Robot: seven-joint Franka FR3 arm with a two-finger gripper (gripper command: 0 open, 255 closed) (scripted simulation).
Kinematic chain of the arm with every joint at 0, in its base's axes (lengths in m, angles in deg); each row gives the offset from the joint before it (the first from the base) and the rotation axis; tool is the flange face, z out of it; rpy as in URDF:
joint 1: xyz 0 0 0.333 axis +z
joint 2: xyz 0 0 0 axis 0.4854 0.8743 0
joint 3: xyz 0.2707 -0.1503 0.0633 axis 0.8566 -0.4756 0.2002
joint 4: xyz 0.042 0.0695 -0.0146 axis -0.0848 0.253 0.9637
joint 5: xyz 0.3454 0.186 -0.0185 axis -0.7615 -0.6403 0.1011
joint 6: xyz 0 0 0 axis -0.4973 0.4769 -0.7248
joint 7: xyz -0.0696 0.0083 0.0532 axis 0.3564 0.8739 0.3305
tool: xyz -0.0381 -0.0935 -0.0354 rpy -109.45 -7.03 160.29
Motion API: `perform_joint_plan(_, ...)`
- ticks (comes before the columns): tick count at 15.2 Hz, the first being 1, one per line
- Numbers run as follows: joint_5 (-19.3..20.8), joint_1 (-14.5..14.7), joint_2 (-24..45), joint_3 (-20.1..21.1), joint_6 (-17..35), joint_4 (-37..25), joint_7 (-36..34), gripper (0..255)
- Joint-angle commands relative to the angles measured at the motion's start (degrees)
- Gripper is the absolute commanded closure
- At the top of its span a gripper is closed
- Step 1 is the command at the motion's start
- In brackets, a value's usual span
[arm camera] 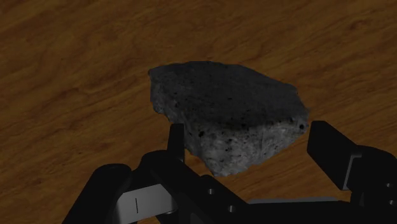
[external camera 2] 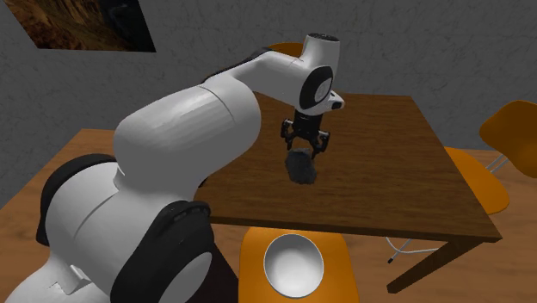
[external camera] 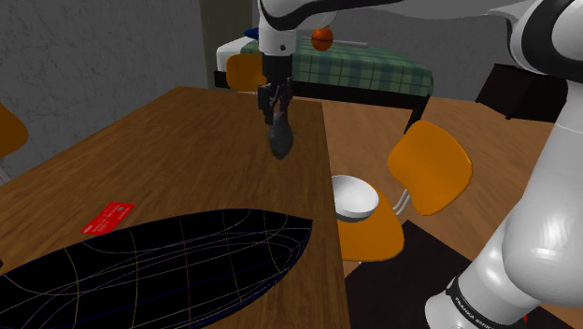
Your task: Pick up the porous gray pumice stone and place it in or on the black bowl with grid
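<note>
A rough dark grey pumice stone (external camera: 279,140) hangs above the brown wooden table (external camera: 187,159), near the edge on the shoulder view's right. My gripper (external camera: 277,120) points down and is shut on the stone. In the wrist view the porous stone (arm camera: 222,108) sits clasped between the two black fingers (arm camera: 177,137), with wood grain beneath it. The second exterior view has the stone (external camera 2: 301,165) under the gripper (external camera 2: 305,142). The black bowl with coloured grid lines (external camera: 177,262) lies on the table's near end, well towards the shoulder view's lower left of the stone.
A red card (external camera: 107,217) lies on the table beside the black bowl. A white bowl (external camera: 353,196) rests on an orange chair (external camera: 369,238) just off the table edge. Another orange chair (external camera: 430,166) and a plaid-covered bed (external camera: 374,65) stand beyond.
</note>
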Motion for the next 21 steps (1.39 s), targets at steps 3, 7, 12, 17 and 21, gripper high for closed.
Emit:
perform_joint_plan(3,0.04,0.15,0.3,0.08,-3.17,-3.46,-0.12,255)
perform_joint_plan(7,0.12,0.27,0.71,0.12,-6.41,-7.11,-0.15,255)
perform_joint_plan(12,0.3,0.49,1.63,0.19,-10.66,-12.26,-0.24,255)
perform_joint_plan(17,-0.02,3.35,-0.19,2.13,-10.35,-10.13,-5.11,255)
perform_joint_plan(21,-0.2,6.33,-1.04,4.19,-10.25,-9.17,-10.15,255)
